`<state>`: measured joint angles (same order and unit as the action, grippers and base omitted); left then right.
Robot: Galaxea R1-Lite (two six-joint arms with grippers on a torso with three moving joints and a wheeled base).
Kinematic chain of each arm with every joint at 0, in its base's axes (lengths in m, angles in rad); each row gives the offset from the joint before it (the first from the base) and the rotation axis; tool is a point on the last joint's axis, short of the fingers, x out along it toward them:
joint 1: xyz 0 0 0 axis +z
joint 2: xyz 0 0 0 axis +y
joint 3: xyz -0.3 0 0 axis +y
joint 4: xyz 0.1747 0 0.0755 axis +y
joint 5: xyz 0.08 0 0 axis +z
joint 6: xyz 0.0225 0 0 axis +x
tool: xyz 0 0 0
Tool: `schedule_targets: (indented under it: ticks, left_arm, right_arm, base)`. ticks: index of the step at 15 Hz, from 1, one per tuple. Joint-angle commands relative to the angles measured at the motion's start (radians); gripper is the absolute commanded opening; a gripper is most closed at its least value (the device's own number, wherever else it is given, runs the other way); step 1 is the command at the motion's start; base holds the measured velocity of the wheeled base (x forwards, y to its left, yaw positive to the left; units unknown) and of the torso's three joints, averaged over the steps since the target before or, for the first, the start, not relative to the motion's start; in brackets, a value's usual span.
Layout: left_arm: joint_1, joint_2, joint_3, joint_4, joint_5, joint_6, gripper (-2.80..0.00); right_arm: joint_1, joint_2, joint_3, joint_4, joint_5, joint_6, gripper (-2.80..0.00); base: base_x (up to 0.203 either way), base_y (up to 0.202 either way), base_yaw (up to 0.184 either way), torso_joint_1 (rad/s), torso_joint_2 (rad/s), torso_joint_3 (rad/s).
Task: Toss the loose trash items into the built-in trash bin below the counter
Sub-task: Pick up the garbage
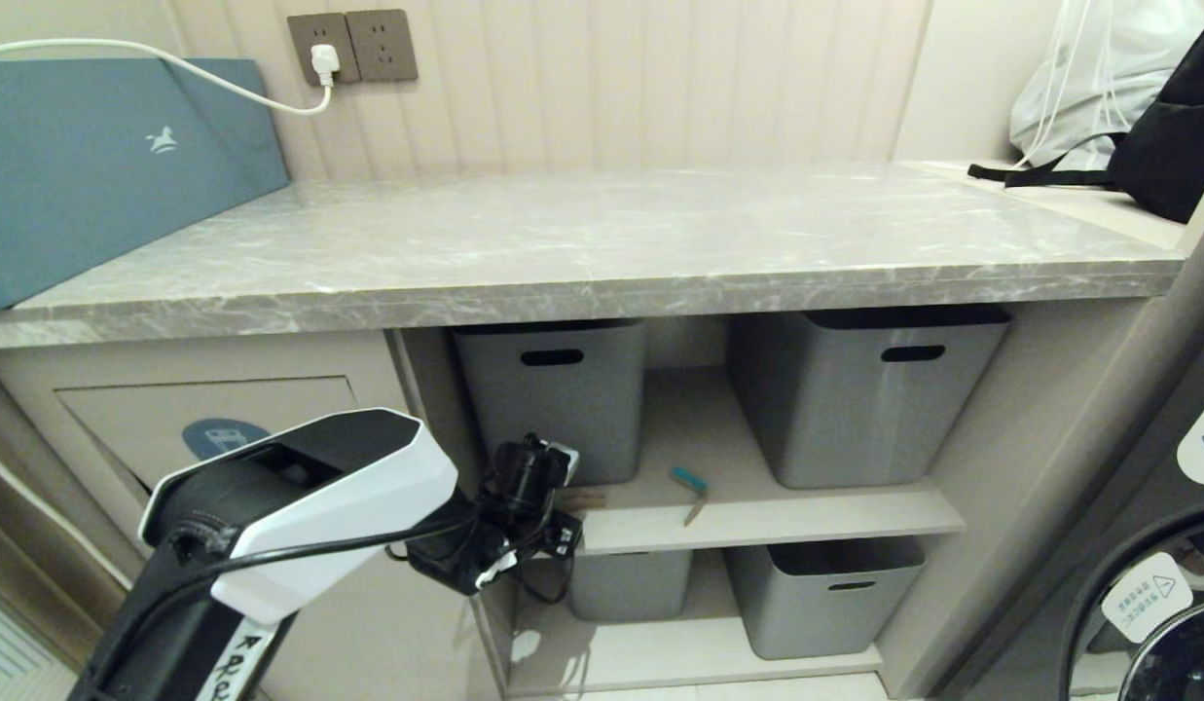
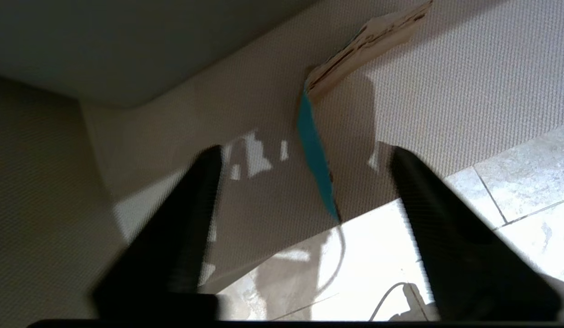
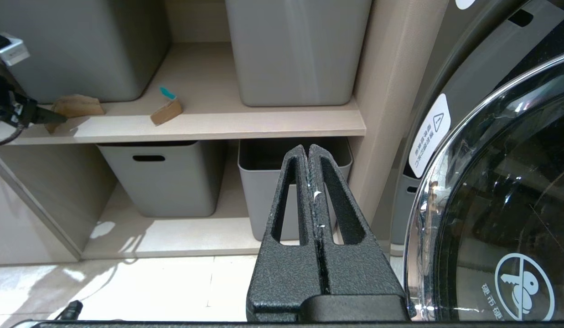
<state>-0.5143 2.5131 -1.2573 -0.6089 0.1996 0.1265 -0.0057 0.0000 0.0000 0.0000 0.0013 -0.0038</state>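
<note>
While the right gripper (image 3: 309,152) hangs parked low by the washer door (image 3: 500,191), jaws pressed together on nothing, the left gripper (image 1: 548,506) reaches onto the upper shelf (image 1: 757,511) with jaws spread, grasping nothing. A brown strip with a teal edge (image 2: 316,150) lies between its fingers (image 2: 190,214). Farther right lies another strip (image 1: 692,492), between 2 grey tubs (image 1: 563,389). Left of the shelf is the trash bin flap (image 1: 173,419), below the counter (image 1: 602,243).
</note>
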Motion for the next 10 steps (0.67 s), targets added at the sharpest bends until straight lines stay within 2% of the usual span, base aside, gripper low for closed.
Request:
schedule_targets:
  ticks: [1, 10]
  left_arm:
    - [0.0, 0.011, -0.016, -0.005, 0.001, -0.001, -2.8]
    - [0.002, -0.012, -0.016, 0.012, 0.002, -0.004, -2.8]
  right_arm:
    - [0.0, 0.0, 0.0, 0.0, 0.0, -0.001, -2.8]
    - [0.001, 0.0, 0.0, 0.0, 0.0, -0.001, -2.8]
  base:
    - [0.0, 0.0, 0.0, 0.0, 0.0, 0.0]
    - [0.0, 0.0, 0.0, 0.0, 0.0, 0.0]
